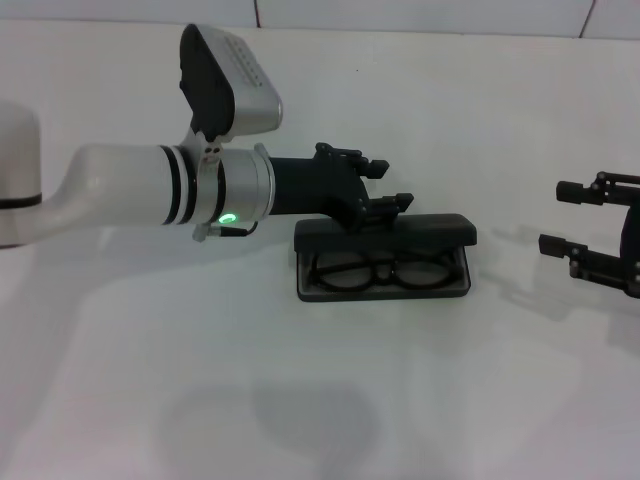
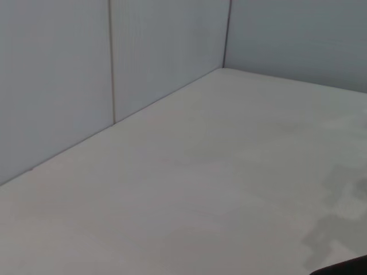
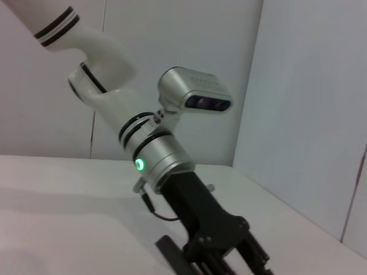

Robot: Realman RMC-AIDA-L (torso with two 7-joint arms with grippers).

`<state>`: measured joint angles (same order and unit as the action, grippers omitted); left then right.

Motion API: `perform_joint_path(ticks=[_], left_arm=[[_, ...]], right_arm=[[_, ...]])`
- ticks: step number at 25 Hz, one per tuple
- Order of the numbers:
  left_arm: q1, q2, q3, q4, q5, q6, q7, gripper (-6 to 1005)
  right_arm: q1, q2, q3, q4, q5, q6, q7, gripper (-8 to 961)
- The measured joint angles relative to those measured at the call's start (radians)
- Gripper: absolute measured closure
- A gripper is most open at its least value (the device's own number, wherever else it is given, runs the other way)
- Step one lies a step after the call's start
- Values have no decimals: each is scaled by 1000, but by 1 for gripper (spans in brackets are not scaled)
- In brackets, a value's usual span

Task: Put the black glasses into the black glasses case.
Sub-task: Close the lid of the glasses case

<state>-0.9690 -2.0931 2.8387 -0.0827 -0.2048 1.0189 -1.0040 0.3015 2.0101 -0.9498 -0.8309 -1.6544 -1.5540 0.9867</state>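
one black glasses case (image 1: pixel 385 255) sits mid-table, lid up at the back and partly lowered, tray facing the robot. one pair of black glasses (image 1: pixel 385 272) lies flat inside the tray, both lenses visible, frame within the tray walls.

white table (image 1: pixel 150 380) has bare surface all round the case: wide strip in front of it, more on the robot's left under the arm, and a gap on the right between the case and the right gripper. back edge of the table meets the wall panels well behind the left gripper.

two grippers in view. left gripper (image 1: pixel 385 180) reaches in from the left, hovering at the middle of the case's rear edge, lower finger just over or against the lid edge; can't tell if it touches. fingers spread apart, nothing between them. right wrist view shows that same arm angled down toward the case.

right gripper (image 1: pixel 565 215) is at the right edge, well apart from the case, fingers wide and empty.
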Motion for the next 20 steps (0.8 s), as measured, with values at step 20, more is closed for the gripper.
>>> perform_joint_path(ticks=[20], left_arm=[[69,8,-4,14,-117,168,125,436]], right_arm=[[4,-4,1,2,-6,5,-2,388]])
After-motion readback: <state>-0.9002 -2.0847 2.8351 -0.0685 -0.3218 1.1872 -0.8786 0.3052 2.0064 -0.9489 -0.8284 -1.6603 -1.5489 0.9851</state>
